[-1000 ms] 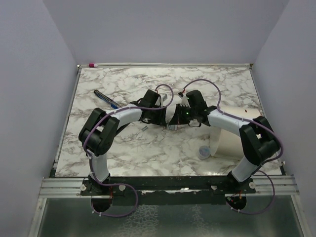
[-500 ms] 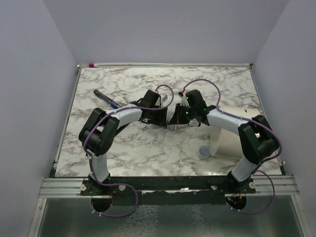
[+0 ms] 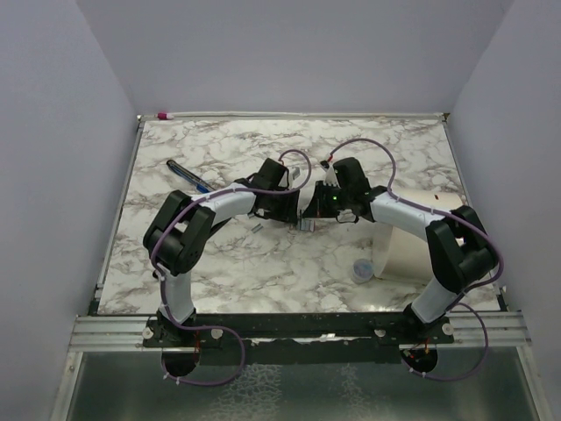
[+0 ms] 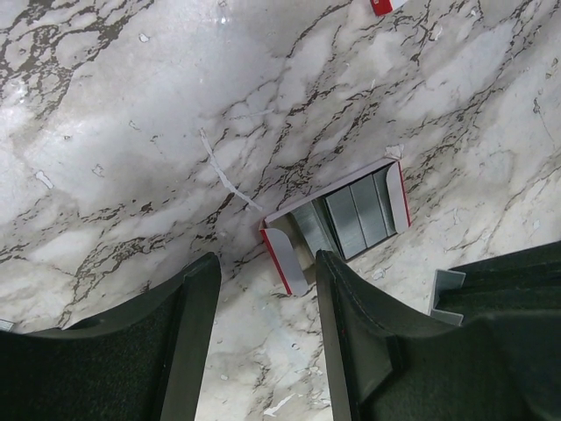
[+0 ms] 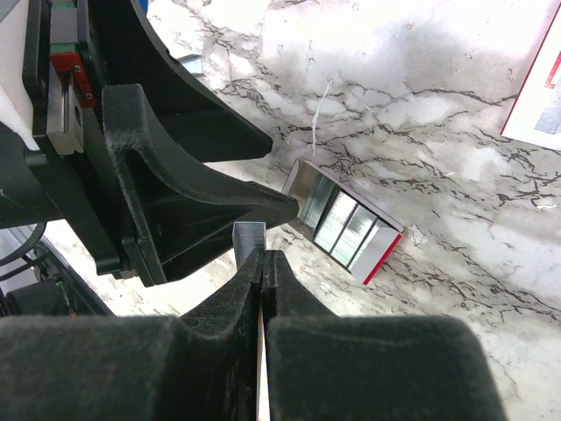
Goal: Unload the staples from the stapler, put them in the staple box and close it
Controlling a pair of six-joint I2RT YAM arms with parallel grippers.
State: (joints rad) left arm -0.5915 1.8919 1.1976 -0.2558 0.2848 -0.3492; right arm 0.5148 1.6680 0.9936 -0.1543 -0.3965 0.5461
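Black left pincer [image 4: 266, 263]: jaws about half open, holding nothing, one end flap of the box between its fingers [image 4: 180, 338].
Right pincer [image 5: 261, 256]: pinched fully together on a short silvery staple strip [image 5: 248, 237], just right of the left pincer.
Box [image 4: 397, 197]: small, white and red, open on the marble table [image 3: 219, 263], mid-table.
Staples [image 4: 359, 217]: grey strips lying inside the box.
Stapler [image 3: 188, 174]: far left, well apart.
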